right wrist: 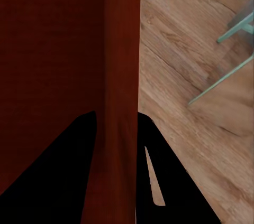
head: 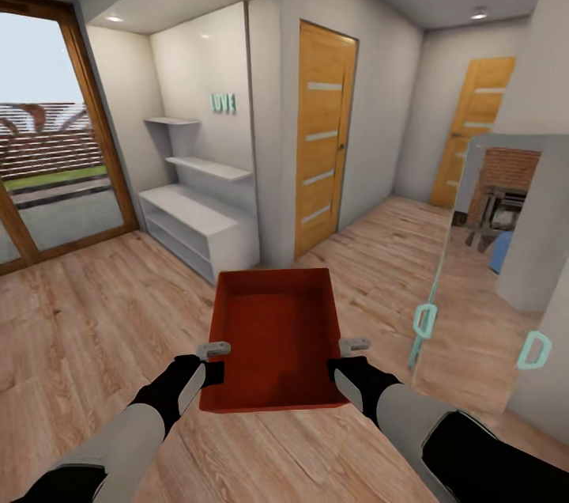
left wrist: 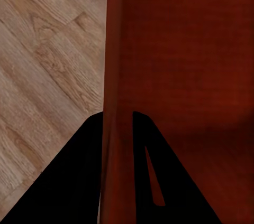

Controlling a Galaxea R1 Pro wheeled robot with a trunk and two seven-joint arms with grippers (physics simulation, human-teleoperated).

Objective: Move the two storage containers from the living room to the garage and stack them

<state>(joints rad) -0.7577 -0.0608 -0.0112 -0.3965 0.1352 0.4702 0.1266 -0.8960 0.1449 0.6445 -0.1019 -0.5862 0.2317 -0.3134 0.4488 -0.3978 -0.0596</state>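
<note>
Orange-red container (head: 274,337) between clamped grippers

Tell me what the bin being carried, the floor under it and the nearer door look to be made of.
Storage container: orange-red, matte, smooth with no sheen, probably plastic, though the render leaves it open. Floor: light wood planks with visible grain and seams, low gloss. Nearer door: warm wood-look panel with pale horizontal inlay strips, possibly frosted glass.

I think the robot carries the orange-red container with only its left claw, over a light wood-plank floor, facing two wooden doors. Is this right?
Not quite: both claws hold it. In the head view the left claw grips one side wall of the storage container and the right claw the opposite wall; each wrist view shows fingers straddling a wall. The wood-plank floor and two wooden doors are correct.
</note>
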